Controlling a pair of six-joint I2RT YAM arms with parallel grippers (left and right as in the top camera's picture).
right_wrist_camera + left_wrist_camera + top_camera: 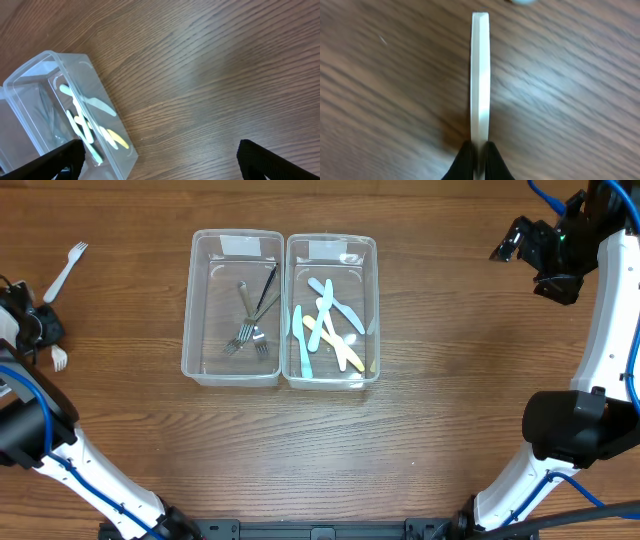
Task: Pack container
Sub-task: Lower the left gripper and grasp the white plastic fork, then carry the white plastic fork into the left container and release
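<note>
Two clear plastic containers stand side by side in the overhead view. The left container (pixel 188 330) holds metal forks (pixel 250 330); the right container (pixel 372 330) holds pastel plastic cutlery (pixel 325 325). At the far left edge my left gripper (pixel 48 340) (pixel 479 152) is shut on the handle of a white plastic utensil (pixel 480 75), whose head (pixel 60 359) sticks out toward the front. Another white plastic fork (pixel 66 269) lies on the table behind it. My right gripper (pixel 530 250) (pixel 160 155) hangs open and empty at the far right, well away from the containers.
The right wrist view shows the right container's corner (pixel 75 62) at lower left, with wood table beyond it. The right arm's base (pixel 570 430) sits at the right front. The left arm (pixel 40 430) runs along the left edge.
</note>
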